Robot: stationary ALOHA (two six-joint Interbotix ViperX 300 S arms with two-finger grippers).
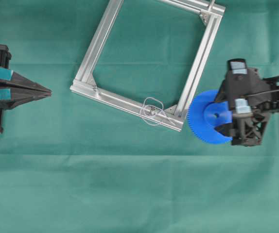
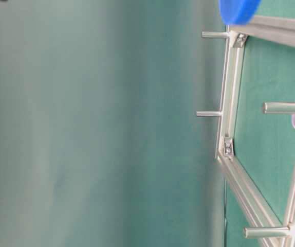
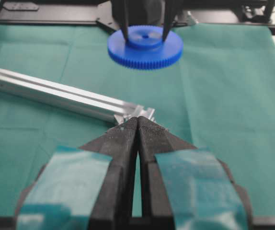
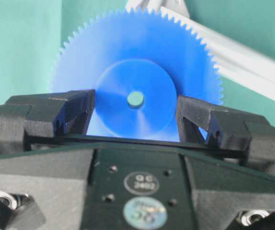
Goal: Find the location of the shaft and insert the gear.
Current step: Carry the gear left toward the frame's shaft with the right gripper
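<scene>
The gear is a flat blue toothed disc, held level just off the lower right corner of the aluminium frame. My right gripper is shut on its raised hub; in the right wrist view the fingers press both sides of the hub around the centre hole of the gear. The shaft, a tiny pin inside white wire loops, stands on the frame's lower rail, left of the gear. My left gripper is shut and empty at the far left, its tips pointing towards the gear.
Green cloth covers the table. The frame's rail runs across the left wrist view. In the table-level view several metal pins stick out of the frame, and the gear's edge shows at the top.
</scene>
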